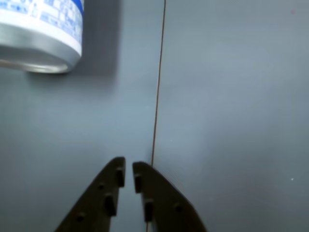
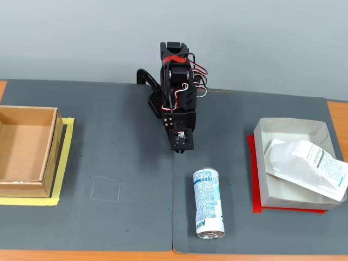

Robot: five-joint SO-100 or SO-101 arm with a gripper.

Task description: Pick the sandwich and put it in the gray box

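Claw [image 1: 129, 173] sits nearly closed and empty over the bench [image 2: 119, 136], sandwich [image 2: 307, 166] already lying in the gray box [image 2: 288, 126] (one end overhanging the wall), so looks done, next just parking the arm.

We see plain pale blue-gray wall [image 2: 261, 38] across top of fixed view, evenly lit. Below it, dark gray mats [image 2: 109, 136] cover tabletop, meeting at thin seam [image 2: 173, 206] down centre. Orange-brown table [image 2: 337, 109] shows at right edge, upper left and bottom. We note yellow tape [image 2: 65, 157] at left, faint square outline [image 2: 106, 188] at lower left.
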